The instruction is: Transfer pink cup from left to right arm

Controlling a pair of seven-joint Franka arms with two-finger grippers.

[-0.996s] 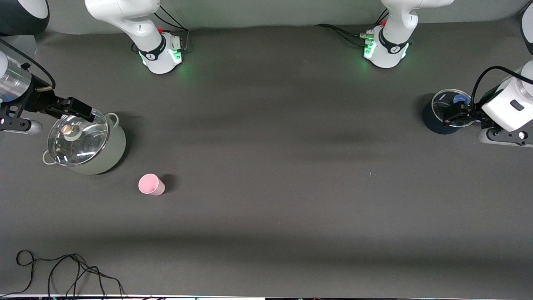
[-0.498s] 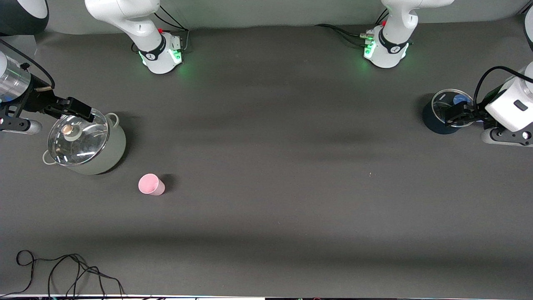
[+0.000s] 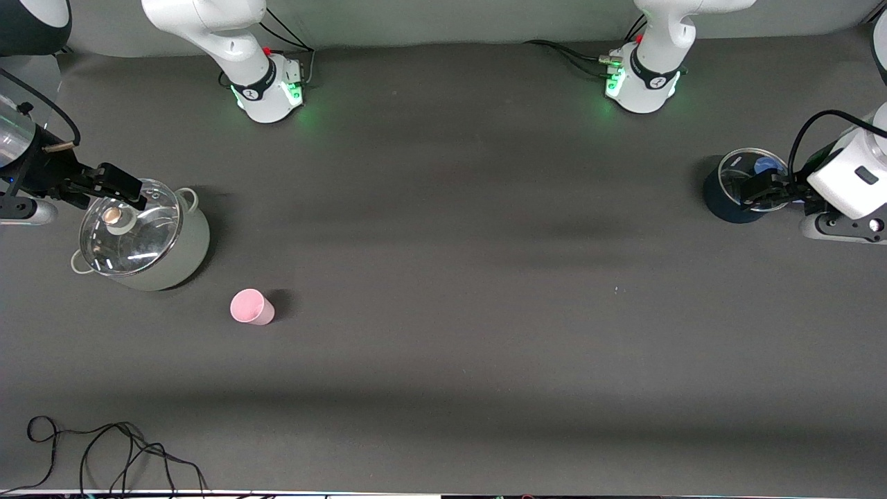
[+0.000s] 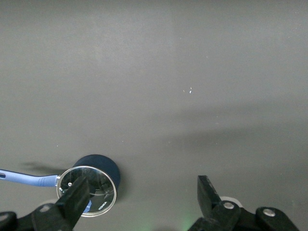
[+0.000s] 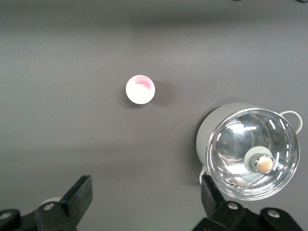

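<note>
Standing upright near the lidded pot point(image 3: 142, 239), the pink cup point(image 3: 251, 307) rests on the table toward the right arm's end. Both the left gripper point(image 4: 139, 202) and the right gripper point(image 5: 144, 202) hang wide and hold nothing. A pinch at its rim could tip this light cup.

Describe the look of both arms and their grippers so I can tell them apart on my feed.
Both arms are glossy white with black joint bands, and their bases glow green with black cables and a red spot. The left gripper is black on a white wrist, with a black cable looping above. The right gripper is black too, beneath a silvery wrist section, also trailing a black cable.
</note>
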